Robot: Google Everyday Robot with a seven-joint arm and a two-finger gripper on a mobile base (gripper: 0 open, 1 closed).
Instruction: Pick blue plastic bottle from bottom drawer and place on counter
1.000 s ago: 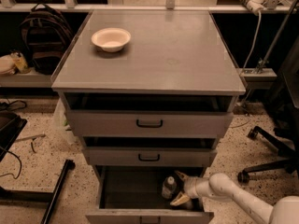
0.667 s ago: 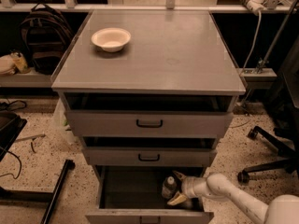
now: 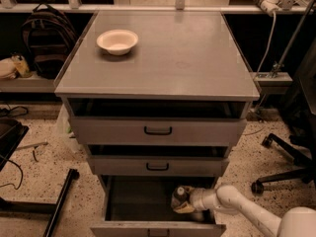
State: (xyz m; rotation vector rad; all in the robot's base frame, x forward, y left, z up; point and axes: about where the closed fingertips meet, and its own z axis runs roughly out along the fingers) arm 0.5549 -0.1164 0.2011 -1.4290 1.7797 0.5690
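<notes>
The bottom drawer (image 3: 138,197) of the grey cabinet is pulled open and shows a dark interior. The blue plastic bottle (image 3: 178,195) stands inside it near the right side, cap up, its lower body hidden by the gripper. My gripper (image 3: 183,205) reaches into the drawer from the right on a white arm (image 3: 232,206) and is at the bottle, its fingers on either side of the lower part. The counter (image 3: 168,53) is the flat grey top of the cabinet, above.
A white bowl (image 3: 117,41) sits on the counter at the back left. Two shallower drawers with black handles (image 3: 158,131) sit above the bottom one, slightly open. A chair base (image 3: 281,157) stands on the floor at right, a black backpack (image 3: 47,38) at back left.
The arm and gripper have shifted slightly left, closer onto the bottle in the drawer. The bottle stays in place.
</notes>
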